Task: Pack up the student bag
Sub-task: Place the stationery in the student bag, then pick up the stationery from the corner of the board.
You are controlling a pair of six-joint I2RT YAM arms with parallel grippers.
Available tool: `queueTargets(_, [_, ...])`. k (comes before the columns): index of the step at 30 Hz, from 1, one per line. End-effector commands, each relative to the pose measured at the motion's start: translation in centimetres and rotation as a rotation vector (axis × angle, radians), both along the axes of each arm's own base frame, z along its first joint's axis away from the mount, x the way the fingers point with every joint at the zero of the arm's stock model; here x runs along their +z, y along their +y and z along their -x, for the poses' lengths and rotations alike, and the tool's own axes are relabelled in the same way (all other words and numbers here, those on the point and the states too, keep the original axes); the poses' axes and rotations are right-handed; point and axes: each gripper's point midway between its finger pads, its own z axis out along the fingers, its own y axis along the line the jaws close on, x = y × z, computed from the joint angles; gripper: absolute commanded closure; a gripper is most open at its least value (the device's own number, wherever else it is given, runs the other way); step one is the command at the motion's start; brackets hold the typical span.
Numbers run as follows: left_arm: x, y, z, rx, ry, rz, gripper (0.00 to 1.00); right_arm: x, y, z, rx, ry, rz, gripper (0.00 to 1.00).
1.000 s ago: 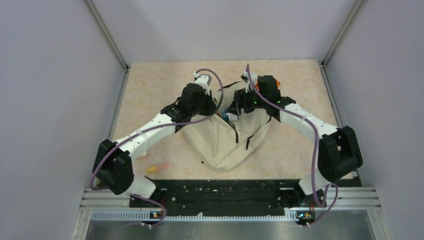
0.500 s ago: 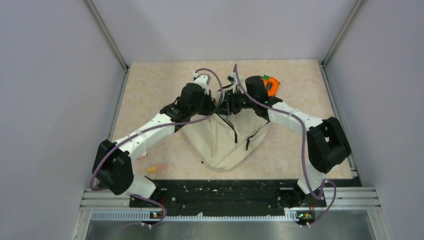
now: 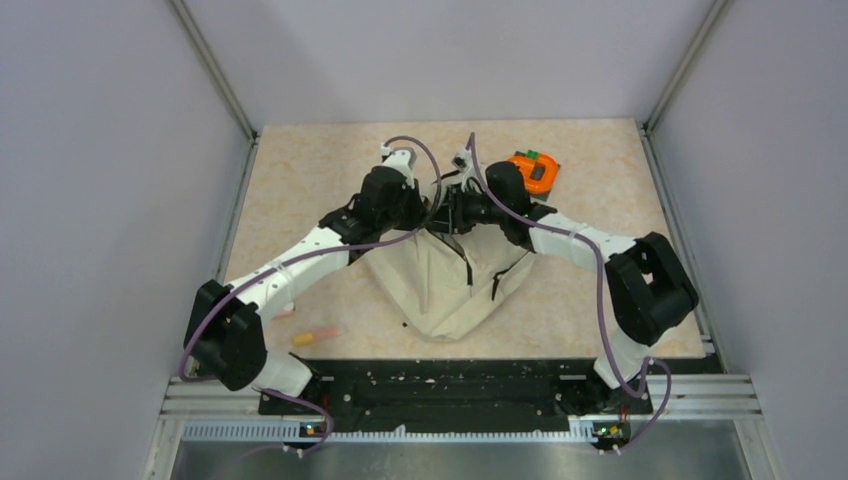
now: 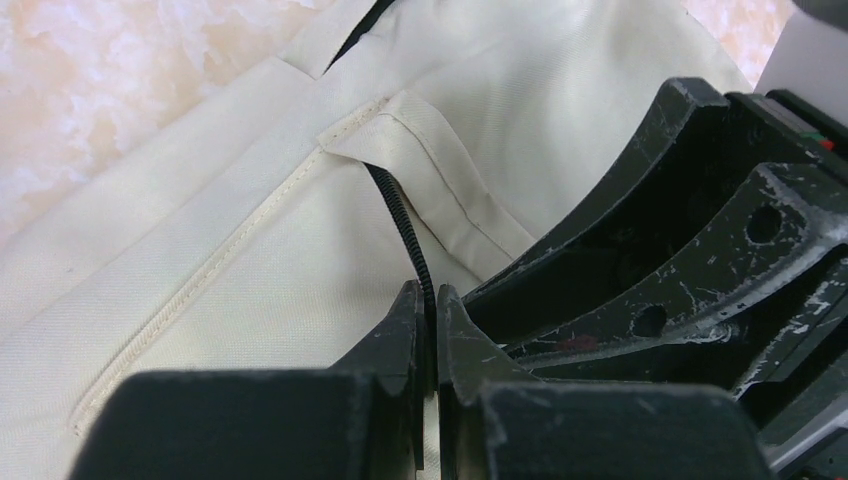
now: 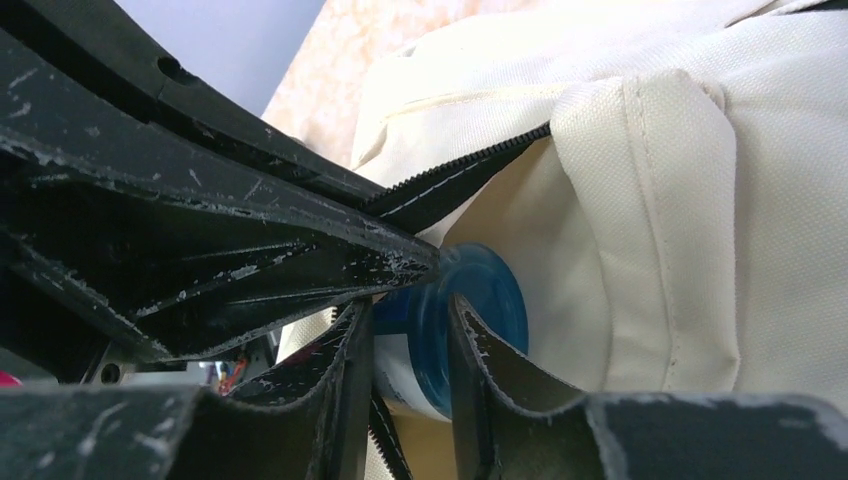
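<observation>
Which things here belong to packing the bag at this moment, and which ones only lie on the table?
In the job: student bag, pinched by the left gripper; blue-capped container, lying inside the bag.
Lying about: orange gadget; small yellow stick; both untouched on the table.

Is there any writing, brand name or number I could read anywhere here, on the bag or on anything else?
No text can be read in any view.
Bag: plain cream fabric, no logo or tag showing.
Blue-capped item in the bag: no label visible.
Orange object on the table: too small to tell whether it bears print.
</observation>
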Motion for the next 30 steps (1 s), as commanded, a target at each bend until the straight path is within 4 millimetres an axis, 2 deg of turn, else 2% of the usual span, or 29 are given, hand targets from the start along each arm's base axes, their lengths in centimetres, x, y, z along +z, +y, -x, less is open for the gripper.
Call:
queueTargets(1, [6.2, -0.5, -2.6, 0.074, -0.142, 0.16, 1.0, -0.2, 1.9, 4.9, 0.139, 0.128, -0.084, 0.72])
queueTargets(5, [5.7, 0.2, -2.9, 0.097, -0.127, 0.181, 1.0, 0.6, 1.4, 5.4, 0.13, 0.1, -0.104, 0.54])
queueTargets(11, [5.3, 0.5, -2.5, 0.082, -0.114, 0.187, 1.0, 1.7, 0.4, 5.3, 0.071, 0.048, -0.098, 0.44])
queueTargets(13, [5.4, 0.8, -2.1, 0.075, -0.119, 0.171, 0.96, 1.7, -0.3, 4.7, 0.024, 0.027, -0.077, 0.41])
queueTargets(16, [5.5, 1.7, -1.5, 0.072, -0.13, 0.128, 0.8, 2.2, -1.7, 3.5, -0.058, -0.02, -0.05, 0.35])
queueTargets(19, [5.4, 3.0, -0.6, 0.081, -0.13, 0.067, 0.5, 2.6, -3.5, 2.0, -0.145, -0.059, -0.03, 0.3])
queueTargets(22, [5.2, 4.7, 0.8, 0.106, -0.108, 0.017, 0.29, 3.5, -5.5, 0.8, -0.206, -0.099, -0.03, 0.25])
queueTargets(25, [4.2, 6.7, 2.6, 0.155, -0.052, -0.023, 0.2, 4.3, -7.2, 0.0, -0.256, -0.151, -0.017, 0.19])
queueTargets(30, [1.9, 11.3, 6.5, 0.308, 0.078, -0.091, 0.14, 5.0, -9.9, -0.9, -0.354, -0.23, 0.039, 0.11])
